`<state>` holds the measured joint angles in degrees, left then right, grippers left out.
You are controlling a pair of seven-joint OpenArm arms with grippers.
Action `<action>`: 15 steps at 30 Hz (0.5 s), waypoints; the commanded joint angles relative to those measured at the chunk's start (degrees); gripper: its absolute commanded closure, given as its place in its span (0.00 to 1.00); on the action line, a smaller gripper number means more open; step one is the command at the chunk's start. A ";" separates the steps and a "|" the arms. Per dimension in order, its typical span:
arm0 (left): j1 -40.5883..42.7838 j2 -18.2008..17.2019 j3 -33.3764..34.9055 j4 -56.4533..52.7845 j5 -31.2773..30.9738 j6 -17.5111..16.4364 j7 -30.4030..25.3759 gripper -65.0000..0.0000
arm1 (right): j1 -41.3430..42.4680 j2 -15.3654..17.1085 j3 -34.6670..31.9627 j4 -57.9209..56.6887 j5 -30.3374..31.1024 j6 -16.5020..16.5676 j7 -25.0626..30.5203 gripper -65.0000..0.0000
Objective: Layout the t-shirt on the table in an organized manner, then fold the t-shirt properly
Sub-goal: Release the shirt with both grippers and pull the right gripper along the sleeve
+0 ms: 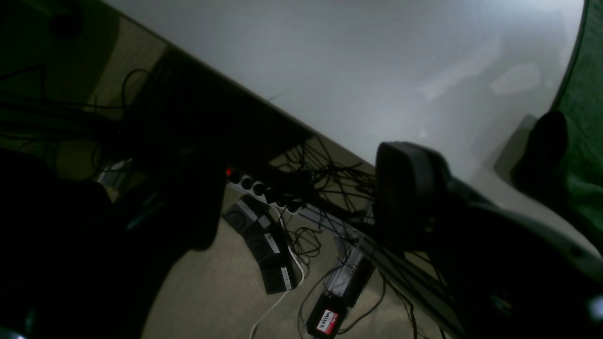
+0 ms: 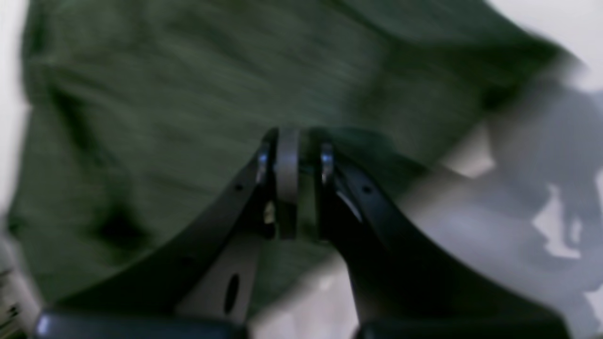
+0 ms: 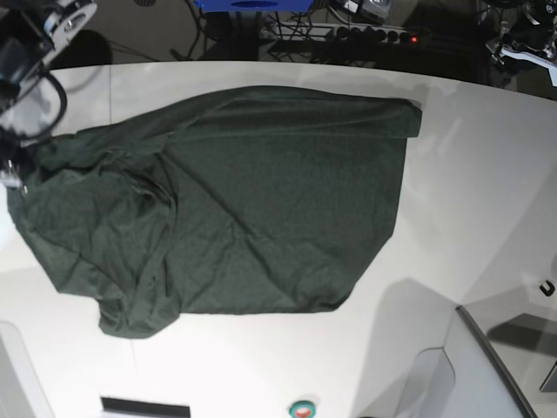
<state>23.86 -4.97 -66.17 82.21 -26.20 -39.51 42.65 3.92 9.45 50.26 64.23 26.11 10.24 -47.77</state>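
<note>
Your t-shirt (image 3: 252, 200) is lying spread across the middle and left of the bench (image 3: 470, 174), dark green, mostly flat over its right half. The left half is rumpled, with folds bunched around the left edge and a lump of cloth hanging toward the near left corner. The far right corner of the shirt sits close to the curved far edge of the bench.

Your right gripper (image 2: 292, 155) is right at the cloth. In the right wrist view its fingers (image 2: 287, 169) are drawn close together with green fabric directly behind and around the tips; the picture is blurred, so you cannot tell for certain that cloth is pinched between them. In the base view that arm is at the far left corner, its dark cable looping just above the shirt's left edge.

Your left gripper (image 1: 471, 155) is over the bench edge on the other side. In the left wrist view one dark finger (image 1: 410, 188) stands well apart from the other dark tip (image 1: 541, 141), with floor, cables and a power strip between them, so they are spread wide and holding nothing. The shirt's edge (image 1: 586, 141) shows only at the far right of the view. Beyond the bench edge you see floor, a tangle of cables (image 1: 325, 174) and a power strip (image 1: 264, 188).
</note>
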 commanded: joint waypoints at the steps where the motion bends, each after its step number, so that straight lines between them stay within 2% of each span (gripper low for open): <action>1: 0.80 -0.87 -0.25 0.64 -0.93 -0.49 -1.12 0.27 | 0.96 1.32 -0.11 0.70 0.84 0.18 0.87 0.92; 6: 0.80 -0.87 -0.16 0.64 -0.93 -0.49 -1.12 0.27 | -1.24 2.20 -0.11 0.96 0.84 0.18 0.87 0.92; 11: 1.86 -1.66 3.45 0.64 -0.93 -0.49 -1.20 0.27 | -3.88 2.90 -0.11 1.14 1.19 0.27 0.43 0.92; 13: 2.47 -1.49 5.64 0.99 -1.01 -0.49 -1.20 0.27 | -4.76 2.72 -0.02 1.75 1.28 0.88 0.43 0.92; 15: 3.00 -1.31 7.40 0.73 -1.28 -0.49 -1.20 0.27 | -6.52 1.84 -0.02 5.00 1.36 3.34 0.43 0.92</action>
<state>26.44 -5.65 -58.43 82.26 -26.39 -39.51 42.46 -2.96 10.13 50.17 68.10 26.33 12.84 -47.97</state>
